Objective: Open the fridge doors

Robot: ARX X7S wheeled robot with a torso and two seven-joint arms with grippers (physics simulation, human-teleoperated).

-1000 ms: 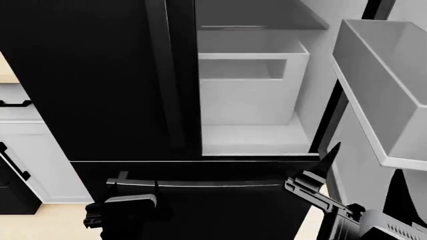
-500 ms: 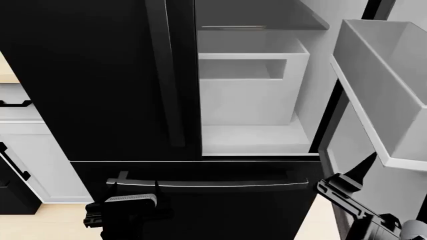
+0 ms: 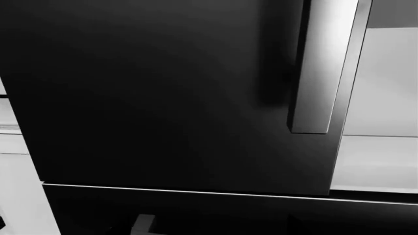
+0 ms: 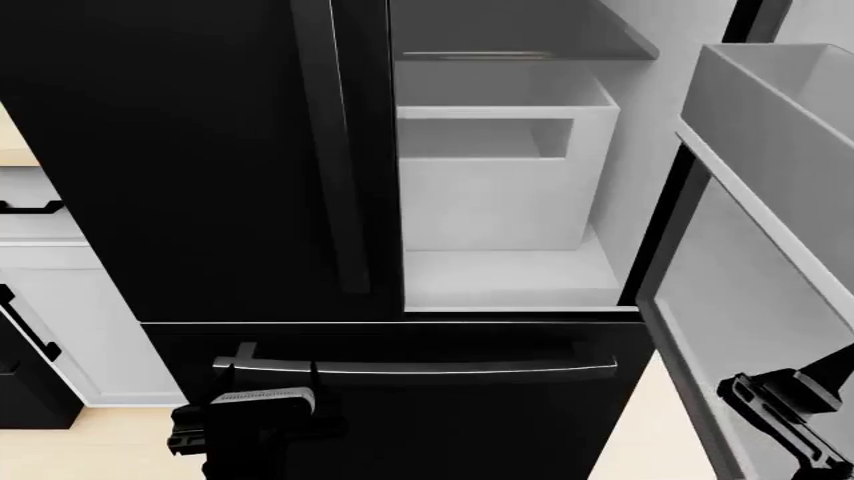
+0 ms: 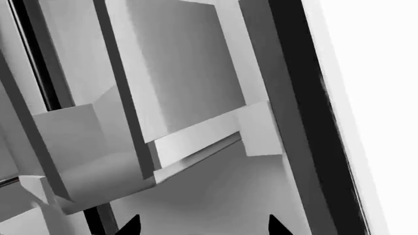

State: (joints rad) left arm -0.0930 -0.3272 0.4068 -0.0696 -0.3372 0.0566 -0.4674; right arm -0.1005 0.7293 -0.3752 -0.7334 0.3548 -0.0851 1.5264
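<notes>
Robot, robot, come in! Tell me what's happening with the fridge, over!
Left gripper open, empty, by freezer drawer handle. Right gripper open beside the open right door. Left door shut. Nothing blocking.

- Left gripper [image 4: 263,385]: low, fingers pointing up, jaws parted, holding nothing.
- Right gripper [image 4: 798,385]: low at right, angled up-right, fingertips [image 5: 130,225] spread apart, empty.
</notes>
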